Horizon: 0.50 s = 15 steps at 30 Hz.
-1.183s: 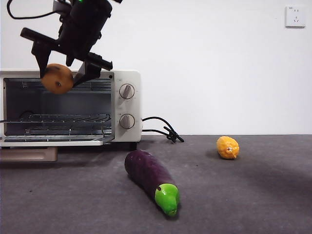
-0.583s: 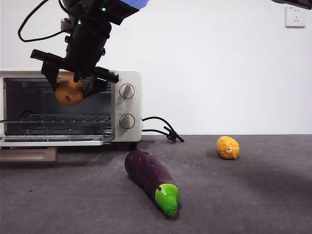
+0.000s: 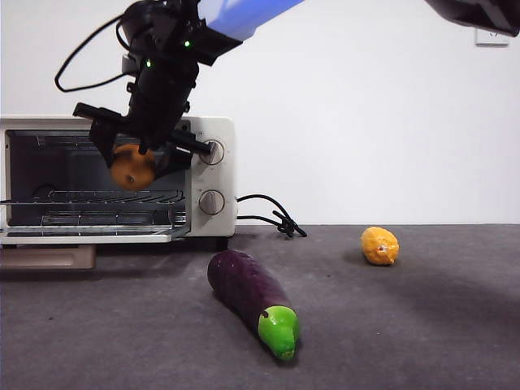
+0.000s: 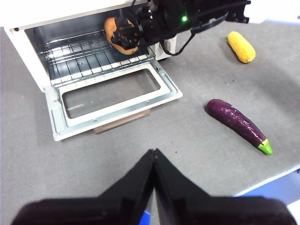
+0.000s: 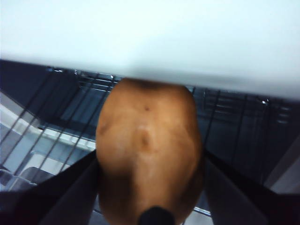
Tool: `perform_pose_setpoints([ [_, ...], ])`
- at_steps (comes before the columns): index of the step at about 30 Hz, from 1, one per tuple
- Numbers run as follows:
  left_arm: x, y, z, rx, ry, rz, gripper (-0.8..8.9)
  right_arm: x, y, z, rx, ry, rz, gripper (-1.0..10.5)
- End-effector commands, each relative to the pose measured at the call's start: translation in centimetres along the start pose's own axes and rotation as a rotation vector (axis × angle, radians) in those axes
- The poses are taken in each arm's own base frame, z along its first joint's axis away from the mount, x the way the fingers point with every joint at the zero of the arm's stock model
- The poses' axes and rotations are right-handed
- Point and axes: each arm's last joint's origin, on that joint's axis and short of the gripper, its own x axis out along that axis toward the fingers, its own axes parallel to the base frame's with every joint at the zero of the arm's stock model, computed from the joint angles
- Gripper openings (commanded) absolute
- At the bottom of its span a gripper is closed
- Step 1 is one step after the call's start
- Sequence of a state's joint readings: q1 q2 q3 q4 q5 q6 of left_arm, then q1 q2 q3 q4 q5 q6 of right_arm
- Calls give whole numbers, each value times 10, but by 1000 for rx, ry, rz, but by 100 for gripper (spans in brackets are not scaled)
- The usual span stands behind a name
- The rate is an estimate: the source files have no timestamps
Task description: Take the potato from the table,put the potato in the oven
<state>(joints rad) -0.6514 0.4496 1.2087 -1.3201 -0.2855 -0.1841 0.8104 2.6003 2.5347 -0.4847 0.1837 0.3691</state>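
Potato [image 3: 132,168] clamped in right claw [image 3: 138,158] at open oven [image 3: 213,130] mouth, above the rack [image 4: 89,58], ready for release; left claw [image 4: 153,157] pinched shut, idle

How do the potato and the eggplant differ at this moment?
The potato is brown-orange and egg-shaped; the eggplant is long, purple, green-tipped. The potato is held in the air by the right gripper at the open oven; the eggplant lies untouched on the table.

potato [image 5: 147,150]: smooth matt skin | oven [image 3: 213,130]: glossy cream casing, wire rack | table [image 3: 406,325]: matt grey
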Motion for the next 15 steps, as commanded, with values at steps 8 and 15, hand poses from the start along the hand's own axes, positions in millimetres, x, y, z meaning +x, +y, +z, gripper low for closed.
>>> perform_pose_setpoints([
  [8, 6, -2, 3, 29, 24, 6, -5, 15, -5, -10, 28, -7, -11, 23],
  [15, 10, -4, 5, 44, 37, 8, -4, 15, -6, -11, 29, -6, -13, 37],
])
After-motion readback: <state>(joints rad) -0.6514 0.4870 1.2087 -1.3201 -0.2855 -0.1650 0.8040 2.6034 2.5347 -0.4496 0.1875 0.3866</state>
